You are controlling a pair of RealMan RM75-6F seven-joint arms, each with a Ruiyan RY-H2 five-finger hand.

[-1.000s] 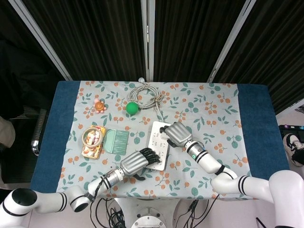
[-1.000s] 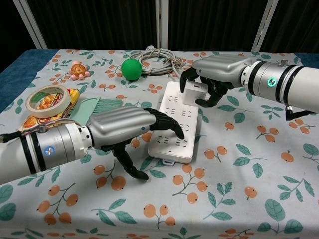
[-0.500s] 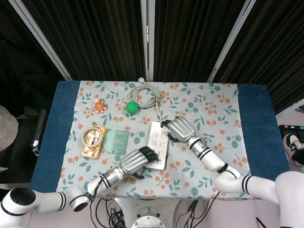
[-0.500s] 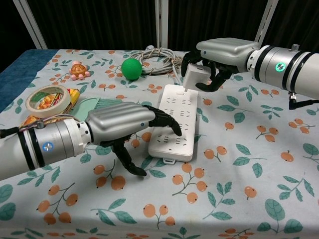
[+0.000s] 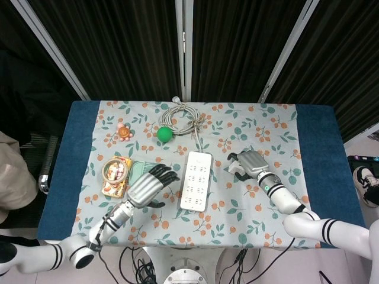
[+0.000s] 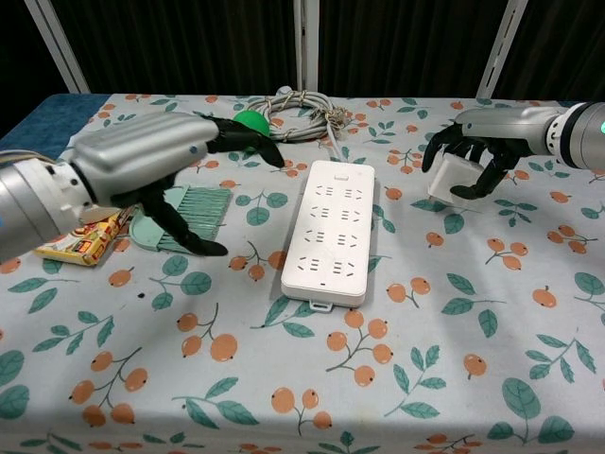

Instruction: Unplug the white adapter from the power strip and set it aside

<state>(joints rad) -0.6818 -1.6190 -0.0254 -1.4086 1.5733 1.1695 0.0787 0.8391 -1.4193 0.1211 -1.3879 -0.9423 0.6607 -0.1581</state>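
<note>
The white power strip [image 5: 196,180] [image 6: 331,230] lies in the middle of the floral cloth with nothing plugged into it. My right hand [image 5: 249,162] [image 6: 482,151] grips the white adapter [image 6: 448,179] [image 5: 237,167] to the right of the strip, close above the cloth. My left hand [image 5: 147,184] [image 6: 156,163] hovers left of the strip with its fingers spread and holds nothing.
A coiled grey cable [image 5: 182,119] [image 6: 298,109] and a green ball [image 5: 164,134] lie behind the strip. A green brush [image 5: 140,170] [image 6: 194,210], a tape roll on a snack pack [image 5: 115,171] and a small orange toy [image 5: 124,131] sit at the left.
My right hand carried the adapter off the strip to the right and lowered it. My left hand lifted off the strip's near end and moved left.
</note>
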